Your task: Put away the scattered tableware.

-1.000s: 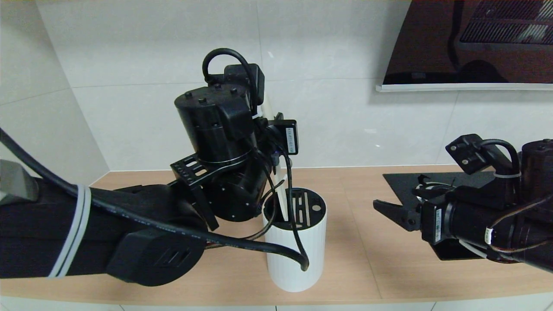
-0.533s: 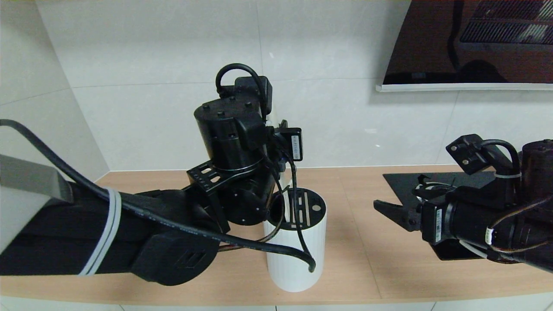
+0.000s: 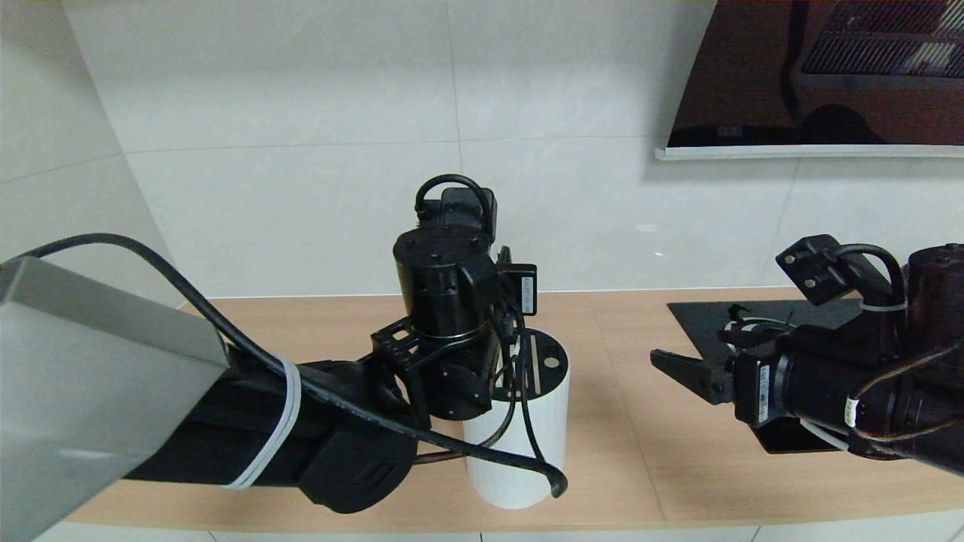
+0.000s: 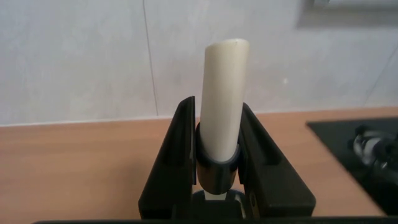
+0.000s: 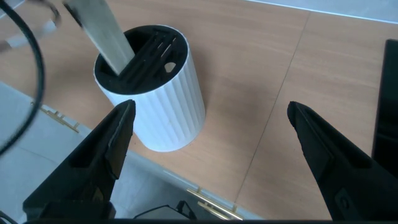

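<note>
Countertop (image 3: 617, 452) runs across the lower half of the head view; the black mat (image 3: 708, 316) sits at its right end. The left arm (image 3: 339, 421) comes in from the lower left and ends over the white ribbed holder (image 3: 527, 444), which stands at centre frame near the front edge of the counter.

The right gripper (image 3: 674, 367) hangs at mid-right, well apart from the holder, with its fingers spread and nothing between them.

The left gripper (image 4: 217, 146) is clenched on the cream handle (image 4: 222, 87) of a utensil, which stands upright between the two fingers with its top well above them. By the flat grey blade (image 5: 102, 34) it looks like a knife. In the right wrist view the blade goes down at a slight tilt into the large opening in the holder's black slotted top, so the tip is inside already — how deep, can't tell.

Step in hand, as I read it: seating this utensil in the holder, the insertion stage.

Next move calls for:
- a straight drop along the blade axis so it doesn't bind on the opening's rim
- letting go only once the blade is bottomed — a tall handle on a light holder could tip it
- a vertical retreat to clear the handle

Other scattered tableware: can't tell what's left.
</note>
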Controlling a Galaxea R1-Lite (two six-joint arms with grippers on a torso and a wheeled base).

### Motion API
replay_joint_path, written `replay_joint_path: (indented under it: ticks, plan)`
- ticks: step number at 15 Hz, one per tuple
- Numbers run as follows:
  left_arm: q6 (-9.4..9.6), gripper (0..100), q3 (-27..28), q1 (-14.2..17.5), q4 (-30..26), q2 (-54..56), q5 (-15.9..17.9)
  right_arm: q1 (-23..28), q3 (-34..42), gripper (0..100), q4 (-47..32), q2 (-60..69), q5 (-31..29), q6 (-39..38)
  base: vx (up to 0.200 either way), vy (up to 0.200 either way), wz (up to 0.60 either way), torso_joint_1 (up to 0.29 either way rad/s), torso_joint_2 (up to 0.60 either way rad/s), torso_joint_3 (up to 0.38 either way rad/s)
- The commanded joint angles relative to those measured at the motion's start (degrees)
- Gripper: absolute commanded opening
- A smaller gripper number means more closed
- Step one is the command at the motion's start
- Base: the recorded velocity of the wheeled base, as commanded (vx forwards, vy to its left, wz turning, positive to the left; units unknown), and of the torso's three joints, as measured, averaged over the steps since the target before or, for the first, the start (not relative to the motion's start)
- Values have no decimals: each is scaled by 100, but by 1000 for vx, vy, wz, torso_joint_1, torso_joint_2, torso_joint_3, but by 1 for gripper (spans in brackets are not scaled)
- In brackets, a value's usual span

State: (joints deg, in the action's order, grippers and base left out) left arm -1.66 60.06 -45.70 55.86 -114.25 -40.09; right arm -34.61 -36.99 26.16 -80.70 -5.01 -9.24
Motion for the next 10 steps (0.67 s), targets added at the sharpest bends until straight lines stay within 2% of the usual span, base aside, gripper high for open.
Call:
replay_joint_path:
  ticks: [1,5,10]
  plan:
    - [-19,0,-126,0,48,-115,-7,-2,-2,100,3,-16,0,1,0,0,0,0,0,0]
    - [-19,0,-232,-26,364,-440,-7,-2,34,100,3,-7,0,1,0,0,0,0,0,0]
    - [25,0,-619,-141,681,-651,37,-2,42,100,3,-16,9,1,0,0,0,0,0,0]
